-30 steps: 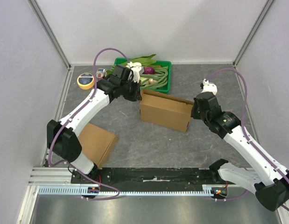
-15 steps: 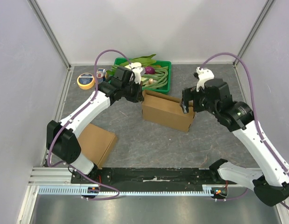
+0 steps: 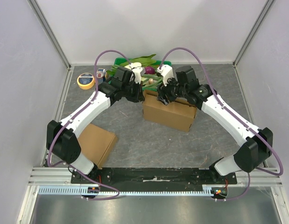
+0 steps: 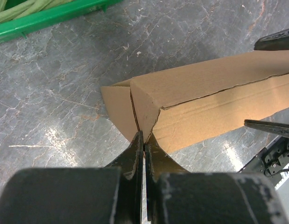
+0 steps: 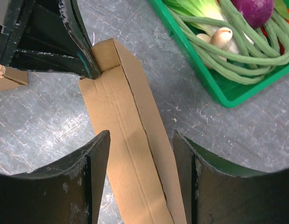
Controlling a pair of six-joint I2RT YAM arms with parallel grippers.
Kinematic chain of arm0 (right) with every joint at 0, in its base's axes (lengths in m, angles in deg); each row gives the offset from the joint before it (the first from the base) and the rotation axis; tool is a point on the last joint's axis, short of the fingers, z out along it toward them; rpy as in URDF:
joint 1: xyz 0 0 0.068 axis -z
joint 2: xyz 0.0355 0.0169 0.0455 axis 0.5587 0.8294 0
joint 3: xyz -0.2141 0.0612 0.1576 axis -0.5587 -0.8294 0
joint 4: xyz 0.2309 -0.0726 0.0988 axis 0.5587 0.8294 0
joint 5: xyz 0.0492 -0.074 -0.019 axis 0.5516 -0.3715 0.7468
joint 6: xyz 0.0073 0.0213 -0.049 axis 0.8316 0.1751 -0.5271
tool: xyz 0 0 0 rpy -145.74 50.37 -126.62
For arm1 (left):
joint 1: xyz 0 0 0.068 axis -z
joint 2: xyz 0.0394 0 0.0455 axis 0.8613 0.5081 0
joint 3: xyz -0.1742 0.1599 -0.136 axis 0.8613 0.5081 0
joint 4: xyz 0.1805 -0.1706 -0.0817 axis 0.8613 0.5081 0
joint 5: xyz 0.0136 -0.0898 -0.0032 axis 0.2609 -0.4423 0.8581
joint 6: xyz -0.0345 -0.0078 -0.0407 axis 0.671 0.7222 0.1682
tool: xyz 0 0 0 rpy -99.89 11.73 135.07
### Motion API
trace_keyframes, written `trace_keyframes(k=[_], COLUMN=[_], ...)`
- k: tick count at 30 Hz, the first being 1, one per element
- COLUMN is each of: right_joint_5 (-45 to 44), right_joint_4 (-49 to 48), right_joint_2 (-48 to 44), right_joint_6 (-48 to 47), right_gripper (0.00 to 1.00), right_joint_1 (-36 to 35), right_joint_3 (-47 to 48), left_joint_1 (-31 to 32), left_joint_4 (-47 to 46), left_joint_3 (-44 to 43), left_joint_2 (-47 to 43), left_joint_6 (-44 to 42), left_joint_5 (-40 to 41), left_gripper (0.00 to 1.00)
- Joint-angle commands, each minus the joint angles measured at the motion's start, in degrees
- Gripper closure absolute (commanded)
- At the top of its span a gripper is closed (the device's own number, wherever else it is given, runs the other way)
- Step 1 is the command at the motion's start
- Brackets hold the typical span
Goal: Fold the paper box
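The box [image 3: 170, 114] sits mid-table, toward the far edge, just in front of the tray [image 5: 256, 87] of greens. My left gripper [image 4: 144, 138] is pressed together, pinching the folded corner at the box's left end. My right gripper [image 5: 140, 136] hangs over the box's top, fingers [image 5: 95, 158] spread to either side of the seam; I cannot tell whether they touch it. Flat cardboard [image 3: 96, 142] lies near the near left corner, a tape roll [image 3: 86, 80] by the far left corner
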Motion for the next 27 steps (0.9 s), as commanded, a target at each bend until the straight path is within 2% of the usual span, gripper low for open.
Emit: trace_keyframes(k=[1, 3, 4, 5, 8, 9, 11, 12, 15, 16, 19, 20, 23, 27], right_joint_5=[-0.14, -0.67, -1.37, -2.16, -3.83, -4.01, -6.46, -7.61, -11.38, -12.53, -14.91, -15.09, -15.35, -15.18], right_joint_4=[-7.37, -7.37, -7.55, -7.55, -7.98, -8.94, -9.74, -10.27, -11.76, -12.46, -15.19, -15.80, -16.25, -15.46], right_joint_2=[-0.28, 0.52, 1.22, 1.57, 2.45, 2.45, 1.84, 1.58, 0.70, 0.00, -1.41, -1.85, -2.73, -3.17], right_joint_6=[-4.75, -5.72, -5.98, -6.77, -7.57, -7.74, -7.92, -8.79, -10.46, -10.82, -11.17, -11.26, -11.61, -12.05], right_gripper=[0.40, 0.46, 0.56, 0.60, 0.68, 0.76, 0.83, 0.92, 1.00, 1.00, 1.00, 1.00, 1.00, 1.00], right_joint_1=[-0.73, -1.17, -1.26, -1.43, -2.31, -2.75, -3.63, -4.67, -6.96, -7.41, -8.38, -8.46, -8.47, -8.55], right_joint_3=[0.47, 0.65, 0.56, 0.39, -0.49, -0.84, -1.98, -2.51, -4.79, -6.45, -9.88, -10.59, -11.57, -11.13], left_joint_1=[0.79, 0.79, 0.79, 0.79, 0.79, 0.79, 0.79, 0.79, 0.79, 0.79, 0.70, 0.70, -0.35, -3.51], left_joint_4=[3.53, 2.92, 2.48, 2.21, 0.54, 0.10, -0.69, -1.13, -3.41, -4.64, -9.21, -9.74, -8.08, -2.73], left_joint_3=[2.97, 3.40, 3.50, 3.67, 4.99, 5.25, 5.95, 6.30, 8.76, 9.81, 13.95, 14.65, 12.48, 7.02], left_joint_2=[1.46, 1.11, 1.02, 0.93, 0.23, -0.03, -0.30, -0.91, -2.05, -3.19, -6.79, -7.59, -9.78, -9.53], left_joint_6=[1.63, 1.90, 1.90, 2.07, 3.13, 3.65, 4.01, 4.44, 5.41, 5.59, 6.64, 6.82, 5.77, 2.96], left_joint_5=[-0.90, -0.99, -1.07, -1.16, -2.04, -2.22, -2.04, -1.95, -0.99, -1.25, -1.08, -1.08, -1.69, -2.31], left_gripper=[0.98, 0.98, 0.98, 0.98, 0.98, 0.98, 0.98, 0.98, 0.98, 0.98, 0.81, 0.70, 0.57, 0.53])
